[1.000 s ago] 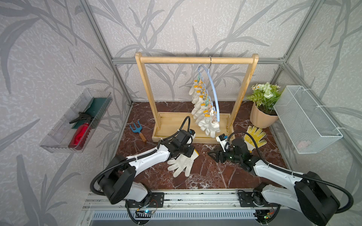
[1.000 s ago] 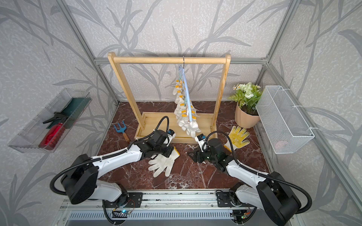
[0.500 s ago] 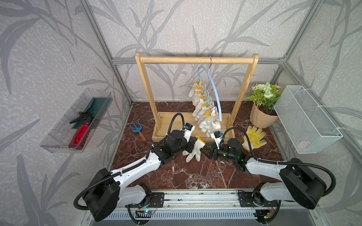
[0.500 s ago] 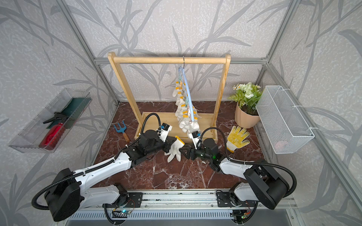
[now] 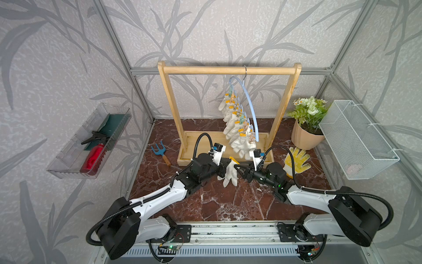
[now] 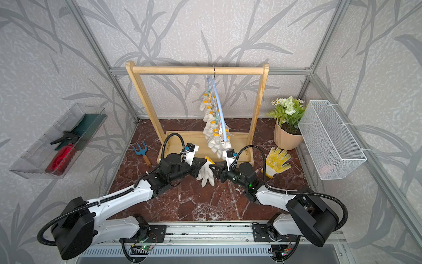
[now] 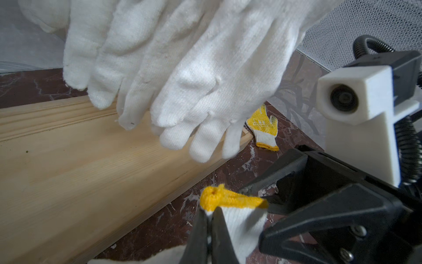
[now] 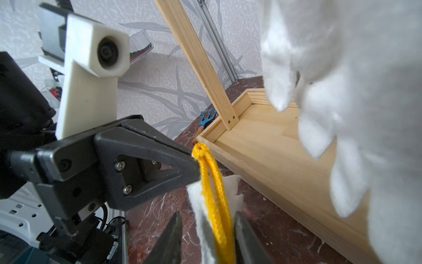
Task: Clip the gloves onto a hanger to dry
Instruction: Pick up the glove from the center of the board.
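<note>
One wooden rack stands at the back of the marble floor, the biggest thing here. Two arms reach in from the front rail and meet just before the rack's base.

One white wire basket hangs on the right wall. One clear tray hangs on the left wall, with one red bottle lying in it. One potted plant sits in the right rear corner.

One light-blue hanger hooks over the rack's top bar and hangs steeply tilted. A row of clipped gloves hangs from it, overlapping closely; I count about seven yellow cuffs, though the bunching makes that uncertain.

One loose glove hangs in the air between the two grippers, just in front of the rack's base, with its yellow cuff up and its fingers down. One yellow patterned glove lies flat on the floor near the pot. One blue hand fork lies left of the rack.

The left gripper is pinched tight on one end of the loose glove's cuff. The right gripper straddles the other end of the cuff. Its jaws are narrow, with a sliver of floor showing between one finger and the fabric.
</note>
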Available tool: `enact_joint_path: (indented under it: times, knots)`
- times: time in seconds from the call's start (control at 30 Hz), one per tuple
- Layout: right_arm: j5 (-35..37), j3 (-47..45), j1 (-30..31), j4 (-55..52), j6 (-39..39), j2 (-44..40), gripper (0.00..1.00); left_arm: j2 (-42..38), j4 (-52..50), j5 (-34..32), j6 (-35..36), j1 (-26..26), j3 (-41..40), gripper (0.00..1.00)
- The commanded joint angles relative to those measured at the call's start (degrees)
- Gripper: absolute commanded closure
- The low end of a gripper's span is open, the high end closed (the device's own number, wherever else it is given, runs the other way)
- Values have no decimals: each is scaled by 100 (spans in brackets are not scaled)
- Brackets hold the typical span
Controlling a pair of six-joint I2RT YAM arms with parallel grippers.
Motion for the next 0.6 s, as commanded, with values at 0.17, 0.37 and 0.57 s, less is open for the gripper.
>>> enact_joint_path:
  times: [0.17, 0.37, 0.57]
  knots:
    - [210, -51, 44, 390, 29, -55, 73, -138, 338, -72, -140, -27, -124, 100]
    - [258, -16, 38, 284, -45, -156, 87, -144, 395, -96, -151, -31, -173, 100]
    - [254, 61, 29, -289, -243, -380, 100, -8, 420, 218, -74, -21, -85, 97]
